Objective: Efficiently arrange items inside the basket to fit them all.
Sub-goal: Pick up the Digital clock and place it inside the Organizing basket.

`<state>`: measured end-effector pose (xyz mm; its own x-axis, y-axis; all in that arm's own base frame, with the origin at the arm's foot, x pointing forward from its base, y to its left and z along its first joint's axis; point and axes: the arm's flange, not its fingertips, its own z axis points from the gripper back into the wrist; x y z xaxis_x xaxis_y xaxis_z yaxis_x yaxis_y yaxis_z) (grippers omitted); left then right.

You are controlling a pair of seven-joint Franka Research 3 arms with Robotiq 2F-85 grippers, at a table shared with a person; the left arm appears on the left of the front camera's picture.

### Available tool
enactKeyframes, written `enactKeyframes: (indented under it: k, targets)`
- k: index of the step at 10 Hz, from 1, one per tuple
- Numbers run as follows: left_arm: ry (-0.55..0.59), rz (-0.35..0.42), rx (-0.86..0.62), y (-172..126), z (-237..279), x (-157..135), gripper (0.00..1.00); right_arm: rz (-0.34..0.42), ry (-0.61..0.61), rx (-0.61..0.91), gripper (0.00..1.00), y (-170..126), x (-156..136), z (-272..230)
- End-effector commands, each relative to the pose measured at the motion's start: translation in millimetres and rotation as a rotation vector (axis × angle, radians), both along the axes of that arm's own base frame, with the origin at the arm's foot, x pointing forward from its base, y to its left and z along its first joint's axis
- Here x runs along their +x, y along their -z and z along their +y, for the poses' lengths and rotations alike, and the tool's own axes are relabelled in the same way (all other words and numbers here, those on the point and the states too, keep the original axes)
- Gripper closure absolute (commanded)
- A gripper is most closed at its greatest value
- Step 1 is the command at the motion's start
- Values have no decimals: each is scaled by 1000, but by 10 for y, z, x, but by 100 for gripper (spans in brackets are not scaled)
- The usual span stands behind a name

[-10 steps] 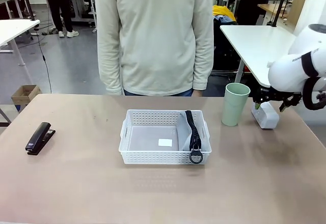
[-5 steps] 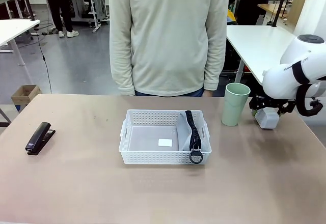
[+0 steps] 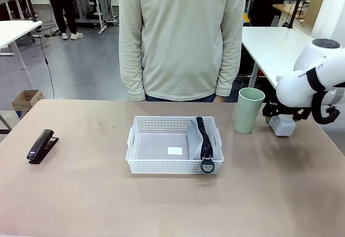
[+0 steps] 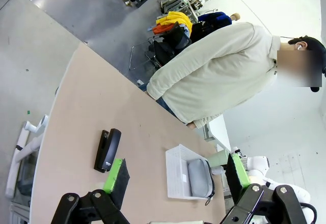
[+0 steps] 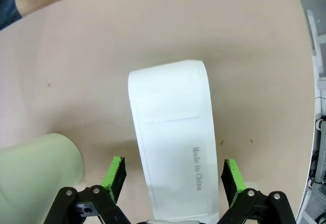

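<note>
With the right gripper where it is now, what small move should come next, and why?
Probably ease down and close on the white box. The open right gripper straddles it with a gap on each side, and the box lies on the table, not yet in the basket.

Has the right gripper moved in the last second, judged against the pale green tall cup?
Yes. The right gripper has dropped lower around the small white box and edged slightly toward the pale green tall cup, which stayed put.
</note>
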<state>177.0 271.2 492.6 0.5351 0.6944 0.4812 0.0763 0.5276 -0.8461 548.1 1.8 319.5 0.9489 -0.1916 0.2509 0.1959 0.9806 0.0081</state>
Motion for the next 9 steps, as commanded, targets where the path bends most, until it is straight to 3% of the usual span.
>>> enactKeyframes:
  k: [1,3,4,5,6,7,8,9]
  targets:
    - [7,-26,13,-5,15,21,0,-47,24,-36,0,26,49,60]
    - [7,-26,13,-5,15,21,0,-63,2,-43,0,43,41,85]
    - [7,-26,13,-5,15,21,0,-83,3,-42,60,31,43,80]
    - [7,-26,13,-5,15,21,0,-77,10,-26,59,30,48,73]
    - [7,-26,13,-5,15,21,0,-76,17,-24,100,36,47,70]
    - [7,-26,13,-5,15,21,0,-67,17,-25,64,49,42,61]
    - [7,-26,13,-5,15,21,0,-57,19,-18,100,57,35,49]
    - [7,-26,13,-5,15,21,0,-53,25,-14,100,54,31,33]
